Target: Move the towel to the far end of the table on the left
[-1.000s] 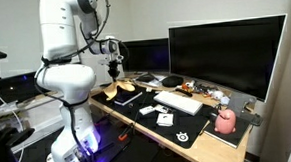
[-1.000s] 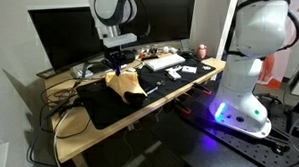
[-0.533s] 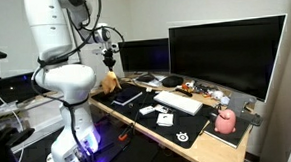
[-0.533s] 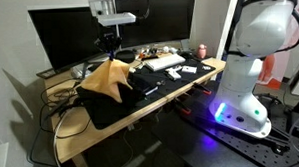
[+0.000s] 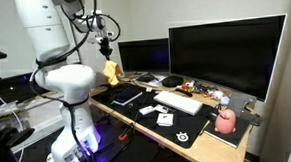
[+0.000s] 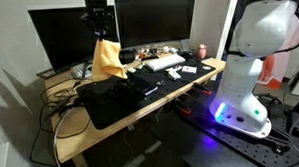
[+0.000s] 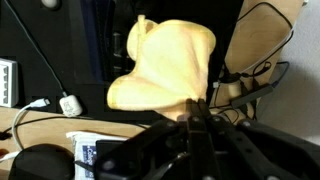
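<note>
We see the towel (image 6: 109, 61) hanging in the air, clear of the table (image 6: 141, 115). The gripper (image 6: 99, 25) pinches it at its top, jaws clamped together on a bunch of the cloth. It is a small, soft, tan-yellow cloth. It is narrow where it is gripped and widens downward into loose, uneven folds with a ragged lower edge.

In this exterior view it hangs at 6 o'clock from the gripper, in front of a dark monitor (image 6: 58, 37) and above the black mat (image 6: 110, 103) at that end of the light wood top. The white keyboard (image 6: 165, 62) lies at 3 o'clock from the towel, well apart.

In an exterior view from another side, the cloth (image 5: 110, 71) shows as a small yellow bundle under the white arm (image 5: 48, 36). The black tablet (image 5: 126, 96) lies on the table at 5 o'clock from it. The pink rounded object (image 5: 226, 121) sits much farther along, at 4 o'clock, near the opposite end.

In the wrist view the towel fills the middle, pale yellow, with smooth rounded lobes and a deep fold down one side. The gripper meets it at 6 o'clock, on its lower edge. A white plug (image 7: 68, 103) on its cable lies at 8 o'clock from the cloth.
</note>
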